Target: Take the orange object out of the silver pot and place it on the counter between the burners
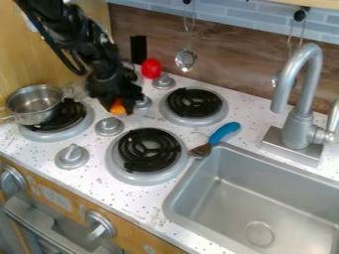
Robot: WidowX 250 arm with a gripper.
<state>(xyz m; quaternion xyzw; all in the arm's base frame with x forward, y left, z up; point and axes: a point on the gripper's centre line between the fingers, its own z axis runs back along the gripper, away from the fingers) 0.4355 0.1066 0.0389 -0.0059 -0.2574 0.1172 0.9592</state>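
The black gripper (119,101) hangs down over the stove's upper left part, between the left burner and the back right burner. It is shut on a small orange object (118,108), whose lower part shows below the fingertips. Behind and to the right of the gripper is a red rounded object (151,68), beside a grey knob. On the left burner rests a metal pot (34,105). A utensil with a blue handle (225,132) lies between the front burner and the sink, its brown head at the sink's corner.
Black-coiled burners (149,150) and grey knobs (72,156) stand up from the speckled counter (86,186). At the right are the metal sink (228,198) and a tall faucet (303,114). A strainer ladle (185,59) hangs at the back wall.
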